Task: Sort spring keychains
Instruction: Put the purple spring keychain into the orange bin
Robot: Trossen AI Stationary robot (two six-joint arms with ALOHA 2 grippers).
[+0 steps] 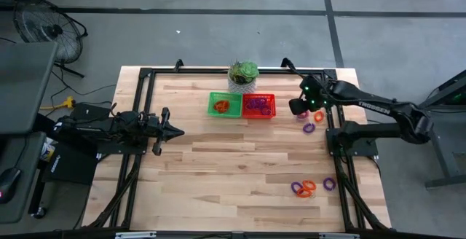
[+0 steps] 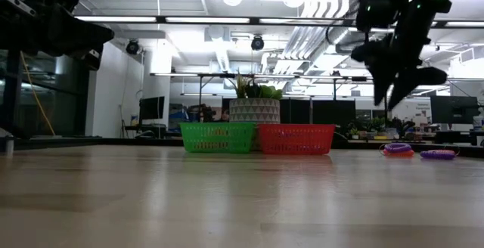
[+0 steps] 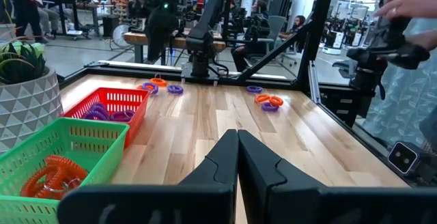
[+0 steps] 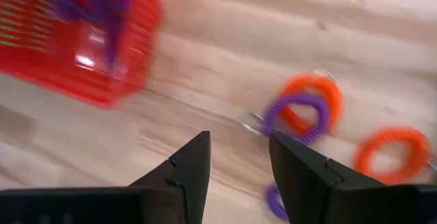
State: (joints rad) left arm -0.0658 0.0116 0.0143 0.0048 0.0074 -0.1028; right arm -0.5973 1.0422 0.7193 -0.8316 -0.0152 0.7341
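Right gripper point(image 4: 239, 176) hovers, jaws apart and empty, above small coiled orange and purple plastic spring keychains point(image 4: 304, 111) right of the red mesh basket point(image 1: 258, 106), left gripper point(image 3: 237, 173) closed, empty, waiting far left.

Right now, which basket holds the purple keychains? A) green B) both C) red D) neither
C: the purple keychains lie in the red basket, while the green basket holds only orange ones.
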